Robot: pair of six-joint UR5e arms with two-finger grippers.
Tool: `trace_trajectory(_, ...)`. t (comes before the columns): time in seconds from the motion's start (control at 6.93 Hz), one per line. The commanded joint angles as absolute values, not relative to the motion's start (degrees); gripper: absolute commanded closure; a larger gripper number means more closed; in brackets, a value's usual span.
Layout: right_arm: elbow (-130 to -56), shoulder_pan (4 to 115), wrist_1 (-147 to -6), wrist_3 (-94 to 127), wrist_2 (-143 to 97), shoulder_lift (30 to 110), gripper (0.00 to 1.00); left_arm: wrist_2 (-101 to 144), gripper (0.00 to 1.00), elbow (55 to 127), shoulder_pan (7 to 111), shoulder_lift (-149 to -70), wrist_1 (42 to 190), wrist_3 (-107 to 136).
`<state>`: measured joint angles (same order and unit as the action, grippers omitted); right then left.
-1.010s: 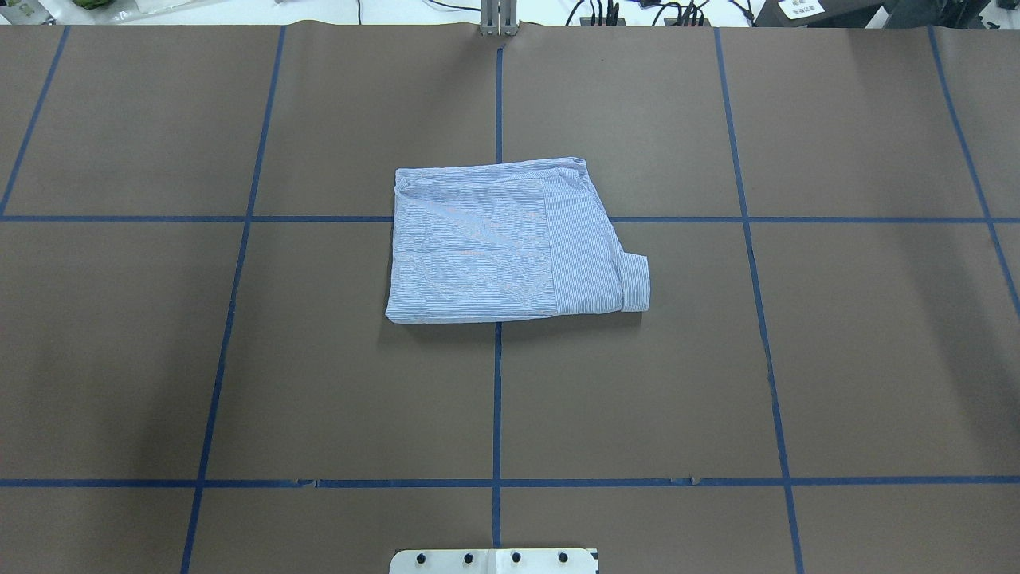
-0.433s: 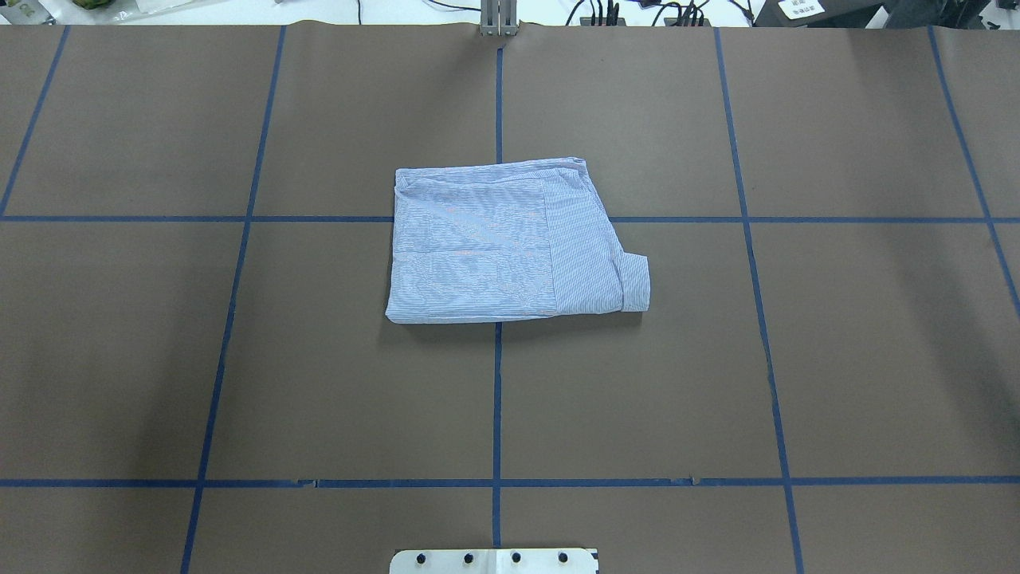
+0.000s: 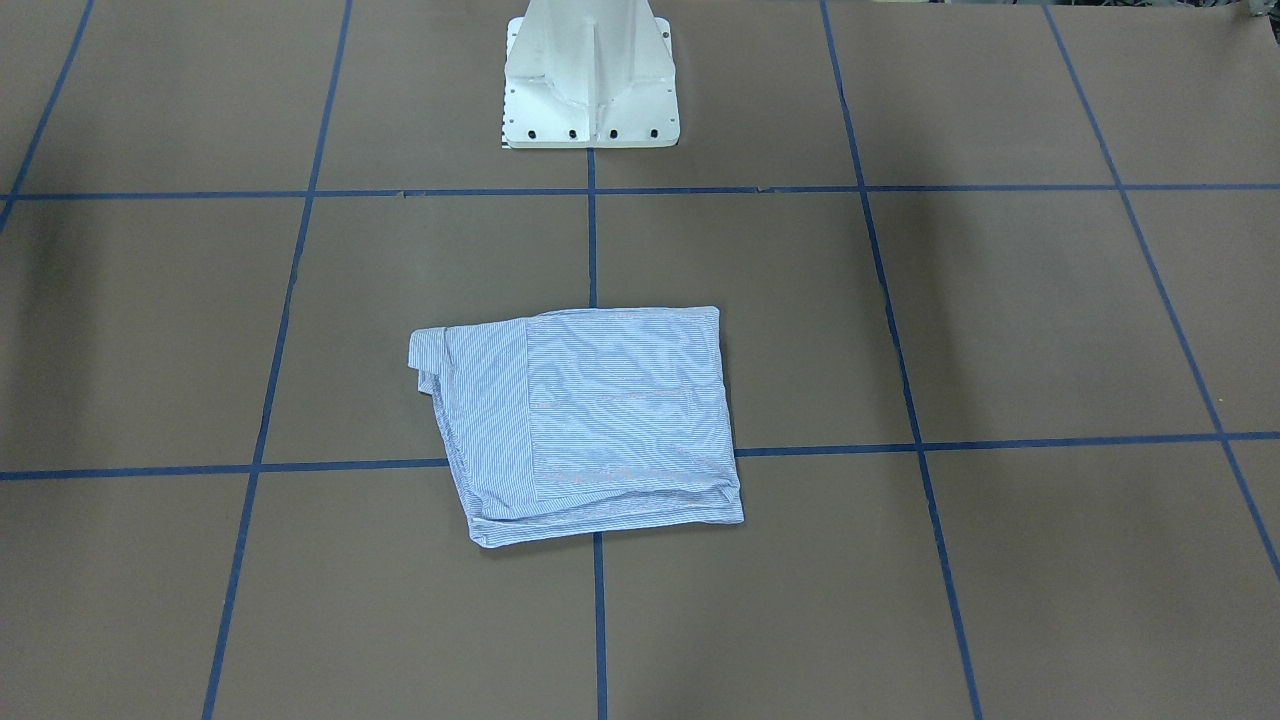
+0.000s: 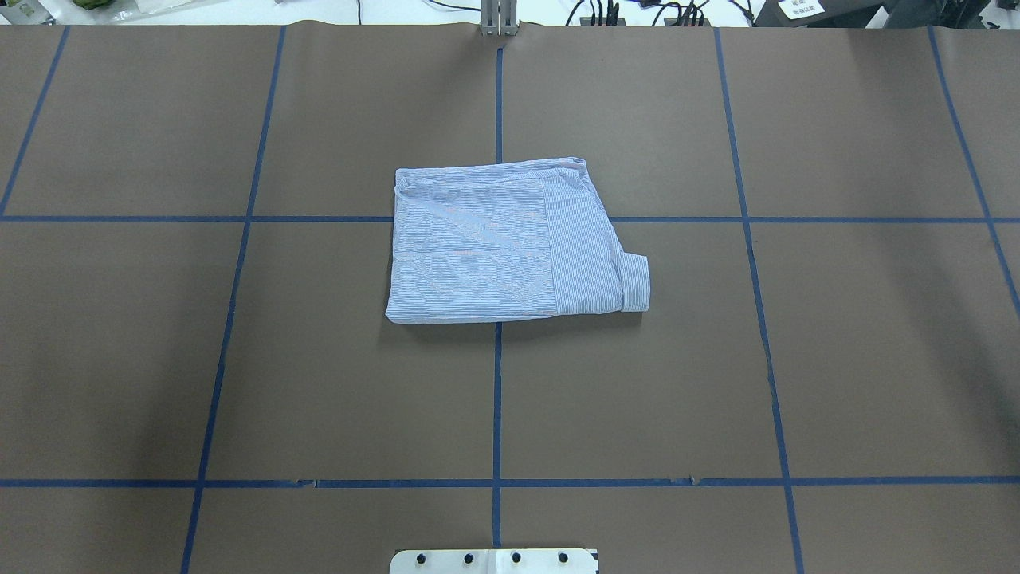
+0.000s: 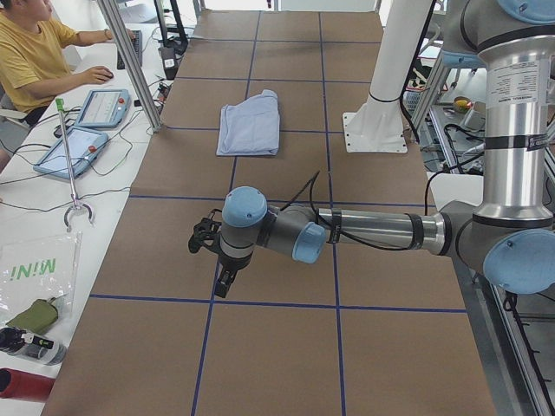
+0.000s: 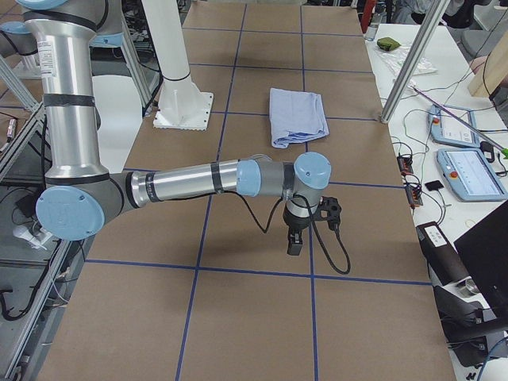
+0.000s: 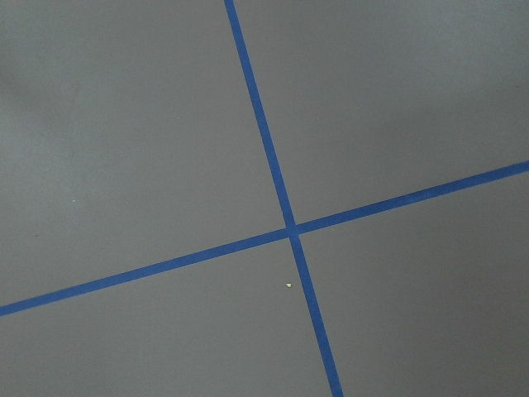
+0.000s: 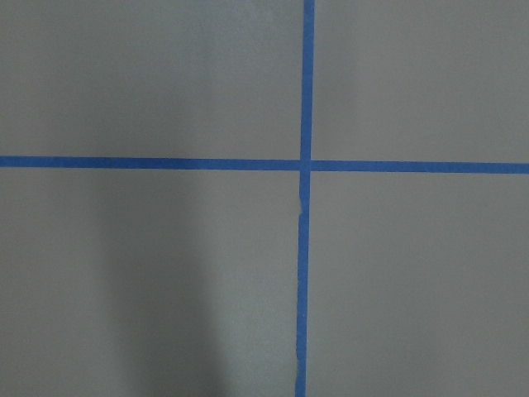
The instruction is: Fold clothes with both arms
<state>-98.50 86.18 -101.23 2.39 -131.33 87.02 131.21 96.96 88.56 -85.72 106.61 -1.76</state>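
Light blue white-striped button-up shirt point(image 4: 494, 243) sits folded flat in the middle of the brown papered table point(image 4: 837, 359), so folding looks done to me, which is probably why the left black gripper point(image 5: 224, 284) and right black gripper point(image 6: 294, 244) hang clear near opposite ends, can't tell if open or closed.

Your table point(image 4: 319, 383): brown paper cover, blue tape grid point(image 4: 496, 399). Beside you, white side table point(image 5: 26, 199) with two tablets point(image 5: 71, 152), loose cables. Aluminium post point(image 5: 130, 65) at table edge. Even light, soft shadows.
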Motion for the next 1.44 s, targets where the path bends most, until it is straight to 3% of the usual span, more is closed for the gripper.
trace_trajectory(0.0, -98.4, 86.0, -101.3, 2.5, -132.0, 86.0, 0.00, 131.5, 0.00, 96.6, 88.6, -86.5, 107.0, -1.9)
trace_trajectory(0.43, -98.0, 86.0, -101.0, 2.9, -131.5, 88.0, 0.00, 131.5, 0.00, 97.5, 88.5, -86.0, 108.8, -1.8)
trace_trajectory(0.87, -99.7, 86.2, -89.2, 3.3, -131.5, 95.3, 0.00, 136.1, 0.00, 98.3, 88.6, -86.1, 108.9, 0.7)
trace_trajectory(1.3, -99.1, 86.1, -89.2, 3.5, -131.7, 94.6, 0.00, 135.9, 0.00, 99.3, 88.3, -86.1, 108.7, 0.5)
